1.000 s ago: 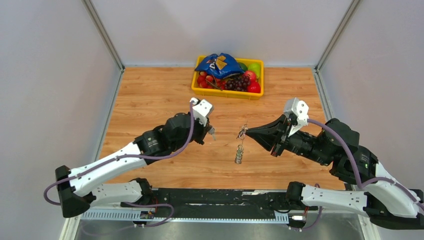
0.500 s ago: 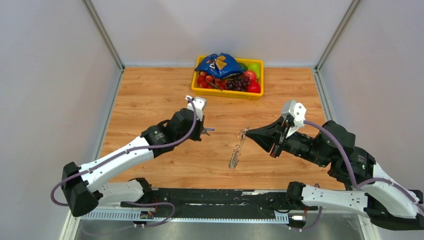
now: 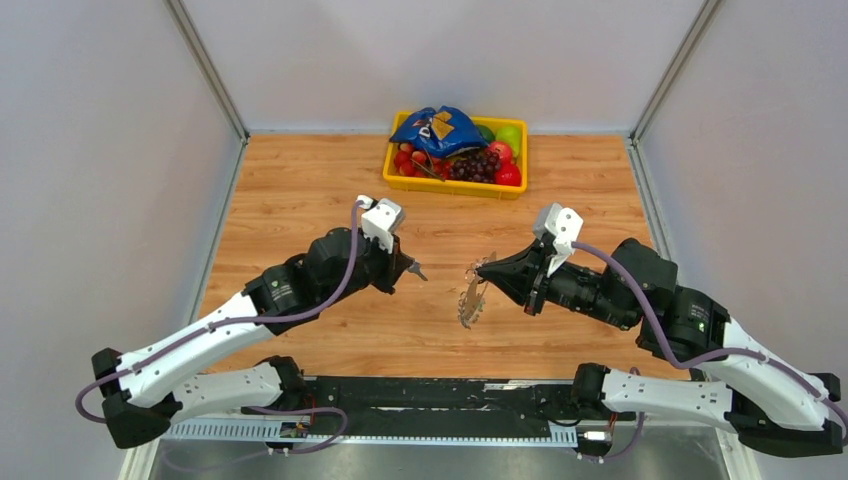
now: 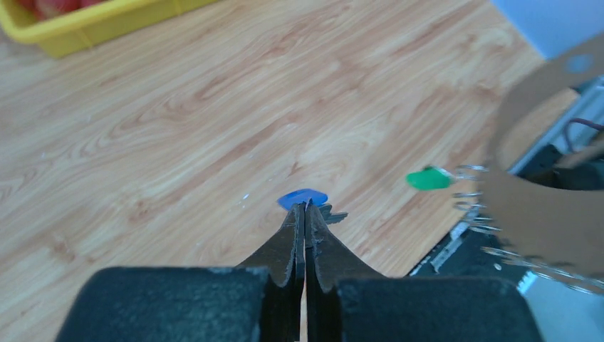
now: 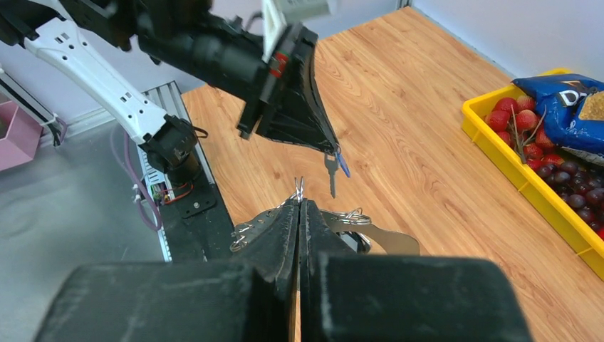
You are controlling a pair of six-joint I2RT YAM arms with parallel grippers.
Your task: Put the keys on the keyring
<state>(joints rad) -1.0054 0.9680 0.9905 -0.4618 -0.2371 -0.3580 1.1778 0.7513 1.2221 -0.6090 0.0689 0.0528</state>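
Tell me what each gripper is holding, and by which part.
Left gripper: a blue-headed key, pinched at its head, with the blade sticking out. Right gripper: the keyring, pinched by its thin wire hoop at the top.

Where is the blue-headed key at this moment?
In the top view the blue-headed key is above mid-table, pinched in the left gripper, left of the keyring hanging from the right gripper.

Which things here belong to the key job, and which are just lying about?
Job:
small silver key with blue plastic head, pinched in the left end effector
thin grey metal keyring fringed with keys, hanging from the right end effector

Lying about:
yellow plastic tray
fruit inside it
blue snack bag
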